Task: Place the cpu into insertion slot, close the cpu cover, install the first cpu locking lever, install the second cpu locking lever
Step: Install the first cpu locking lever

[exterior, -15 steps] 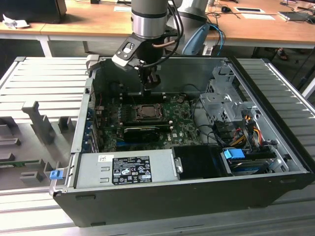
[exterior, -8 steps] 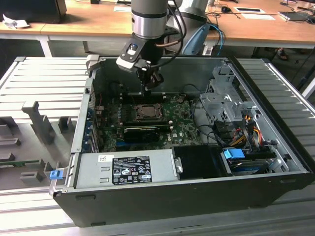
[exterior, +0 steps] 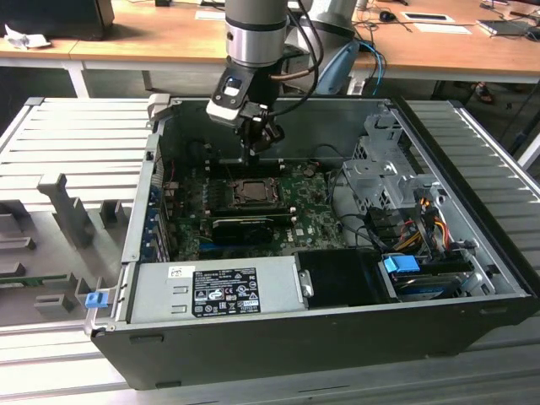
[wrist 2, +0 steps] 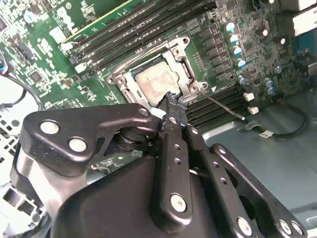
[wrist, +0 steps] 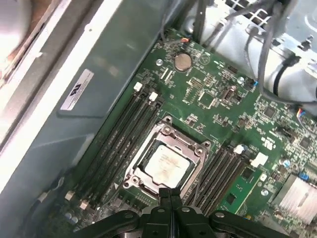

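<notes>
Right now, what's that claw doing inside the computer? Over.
Claw shut, tips at the cpu cover edge. The cpu seated, cover down around it. A thin lever juts out alongside.

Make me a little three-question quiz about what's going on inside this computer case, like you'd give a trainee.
1. True or false: the cpu cover stands swung up and open, away from the cpu.
2. The fingers of the end effector are: A) spread wide apart; B) shut together; C) clamped around a cable.
3. Fill in: the circuit board around the cpu is ___ in colour.

Key: 1 false, the cover lies flat, framing the chip. 2 B. 3 green.
</notes>
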{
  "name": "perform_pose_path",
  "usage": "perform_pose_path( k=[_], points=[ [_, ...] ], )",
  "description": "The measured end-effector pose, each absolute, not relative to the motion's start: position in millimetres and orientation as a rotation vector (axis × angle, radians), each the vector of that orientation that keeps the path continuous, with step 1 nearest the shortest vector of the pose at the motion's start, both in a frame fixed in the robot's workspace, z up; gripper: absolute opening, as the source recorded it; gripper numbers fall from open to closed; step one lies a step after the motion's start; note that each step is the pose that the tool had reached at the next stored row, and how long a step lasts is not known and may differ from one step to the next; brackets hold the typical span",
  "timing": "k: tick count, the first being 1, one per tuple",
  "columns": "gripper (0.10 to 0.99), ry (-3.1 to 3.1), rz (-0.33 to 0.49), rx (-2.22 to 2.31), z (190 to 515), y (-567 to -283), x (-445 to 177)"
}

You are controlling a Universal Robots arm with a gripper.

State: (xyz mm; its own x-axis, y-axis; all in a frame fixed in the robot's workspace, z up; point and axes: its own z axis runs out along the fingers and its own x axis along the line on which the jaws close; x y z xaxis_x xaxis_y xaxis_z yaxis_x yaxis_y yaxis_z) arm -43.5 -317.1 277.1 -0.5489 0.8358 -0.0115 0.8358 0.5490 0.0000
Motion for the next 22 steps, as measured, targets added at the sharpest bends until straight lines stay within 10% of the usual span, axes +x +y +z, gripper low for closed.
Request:
perform_pose_path(
  k=[22],
  points=[
    [0.106, 3.084, -0.003, 0.535, 277.0, -317.1, -43.7]
  ],
)
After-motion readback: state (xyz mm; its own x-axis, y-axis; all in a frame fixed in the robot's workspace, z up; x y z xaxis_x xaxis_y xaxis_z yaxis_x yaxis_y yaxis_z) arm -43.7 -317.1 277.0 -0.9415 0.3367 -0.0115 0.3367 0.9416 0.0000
